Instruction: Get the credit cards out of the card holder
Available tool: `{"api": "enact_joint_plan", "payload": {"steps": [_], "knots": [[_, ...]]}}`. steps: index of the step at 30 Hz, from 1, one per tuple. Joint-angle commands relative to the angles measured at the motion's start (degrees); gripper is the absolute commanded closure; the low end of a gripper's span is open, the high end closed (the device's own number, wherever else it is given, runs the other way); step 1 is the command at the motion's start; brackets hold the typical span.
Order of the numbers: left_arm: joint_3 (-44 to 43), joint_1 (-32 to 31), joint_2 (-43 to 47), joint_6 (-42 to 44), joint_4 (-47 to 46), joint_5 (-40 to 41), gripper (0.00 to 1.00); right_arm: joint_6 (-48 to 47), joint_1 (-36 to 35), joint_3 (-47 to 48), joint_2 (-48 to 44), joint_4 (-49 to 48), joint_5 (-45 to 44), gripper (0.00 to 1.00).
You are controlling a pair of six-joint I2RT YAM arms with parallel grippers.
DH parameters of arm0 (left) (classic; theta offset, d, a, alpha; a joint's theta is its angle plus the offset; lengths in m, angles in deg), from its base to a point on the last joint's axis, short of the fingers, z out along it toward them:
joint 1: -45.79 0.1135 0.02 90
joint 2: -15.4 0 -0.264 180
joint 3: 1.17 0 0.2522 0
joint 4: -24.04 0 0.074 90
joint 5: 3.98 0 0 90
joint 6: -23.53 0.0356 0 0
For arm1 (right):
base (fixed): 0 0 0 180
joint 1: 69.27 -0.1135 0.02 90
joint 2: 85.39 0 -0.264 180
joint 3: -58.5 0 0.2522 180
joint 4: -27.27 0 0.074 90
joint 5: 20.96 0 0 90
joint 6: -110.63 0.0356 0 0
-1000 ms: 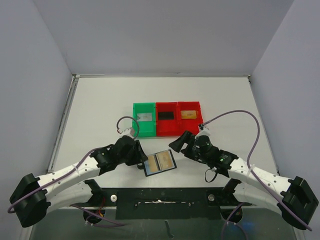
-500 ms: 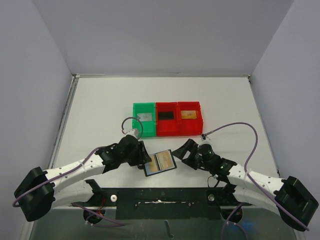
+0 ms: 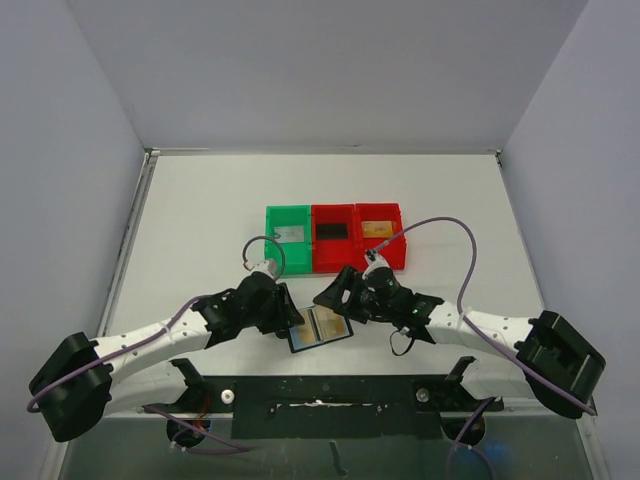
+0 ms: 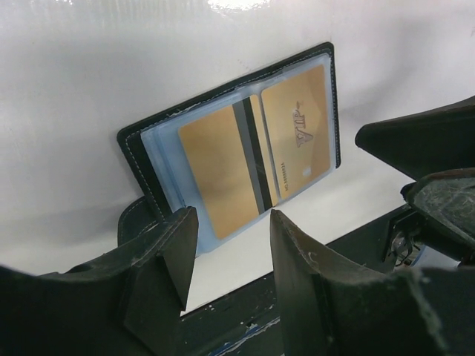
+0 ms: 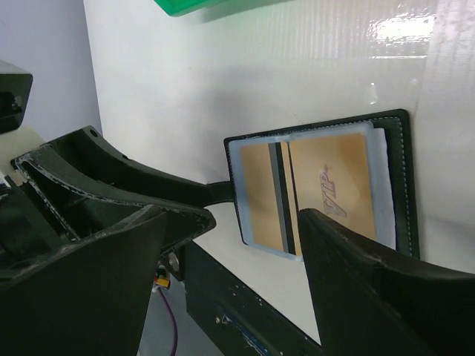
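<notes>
Top external view: the card holder (image 3: 320, 326) lies open and flat on the white tabletop (image 3: 200, 220), near the arm bases, between the two pincers. Behind it stand a green bin (image 3: 272, 250) and two red bins (image 3: 335, 255), each with one card in it: pale grey, black and gold. The wrist views show two more gold cards (image 4: 223, 174) inside the holder's clear bluish pockets, one with its dark stripe up, the other printed side up.

The left pincer (image 4: 231, 219) has its fingers spread, holding nothing, low over the holder's near left edge by the strap tab. The right pincer (image 5: 256, 219) is likewise spread and empty, just over the holder's right side.

So the task looks partly done, and the step in hand is the approach to the next card. I judge the next move calls for one pincer to pin the holder down while the other catches a thin card edge and slides it along the pocket. A grip on the plastic sleeve would lift the whole holder.
</notes>
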Motion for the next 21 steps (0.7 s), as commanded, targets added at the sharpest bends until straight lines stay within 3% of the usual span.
{"api": "enact_joint_plan", "payload": {"steps": [1,8,15,21], "knots": [[0.49,-0.15,-0.3,-0.98,-3.6,-0.39,0.57,-2.66,-0.76,4.29,4.38,-0.8,3.46,0.3],[1.27,-0.16,-2.22,-0.81,-5.3,-1.49,0.59,-3.54,-0.87,7.45,12.31,-0.54,7.97,0.46],[1.33,-0.15,-3.73,-0.55,-5.57,-2.03,0.67,-4.61,-1.08,9.21,16.61,2.09,8.03,0.49],[1.01,-0.1,-5.75,0.25,-5.35,-2.08,0.71,-4.7,-1.17,9.26,18.32,2.58,8.87,0.57]]}}
